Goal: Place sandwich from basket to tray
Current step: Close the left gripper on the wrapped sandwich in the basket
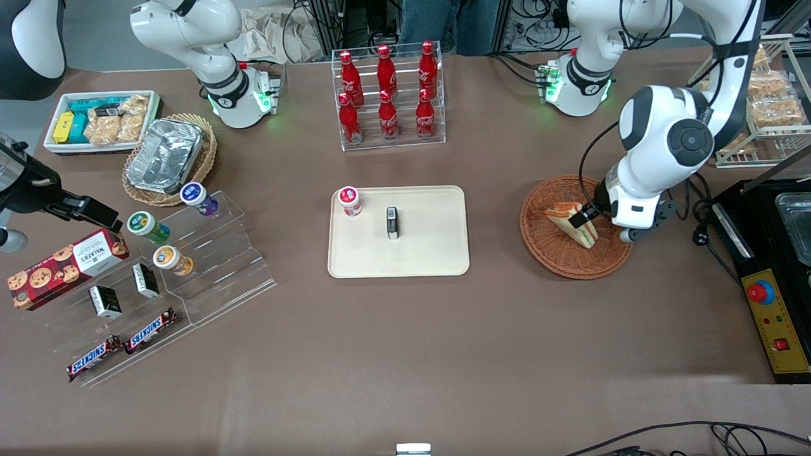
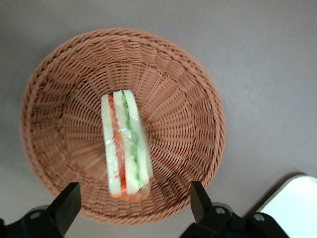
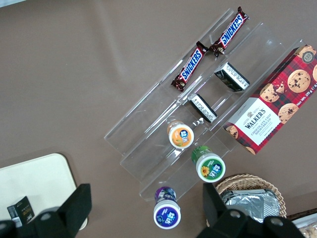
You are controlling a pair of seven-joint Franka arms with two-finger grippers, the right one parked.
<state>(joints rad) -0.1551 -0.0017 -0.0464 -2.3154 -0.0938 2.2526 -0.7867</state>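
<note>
While the flat cream-beige rectangular tray [image 1: 431, 256] lies well apart on the brown surface [image 1: 405, 354], my hand [image 2: 134, 203] hovers wide open, gripping nothing, over the round reddish-brown wicker basket [image 2: 188, 124], where the triangular pale-bread sandwich [image 2: 126, 144] lies.

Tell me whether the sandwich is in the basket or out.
In: the triangular wedge sandwich lies inside the reddish-brown wicker basket, open gripper above it.

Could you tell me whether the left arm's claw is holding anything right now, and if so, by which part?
Nothing is held. The claw hangs open over the basket, its fingers straddling the sandwich without touching it; the sandwich lies in the basket.
</note>
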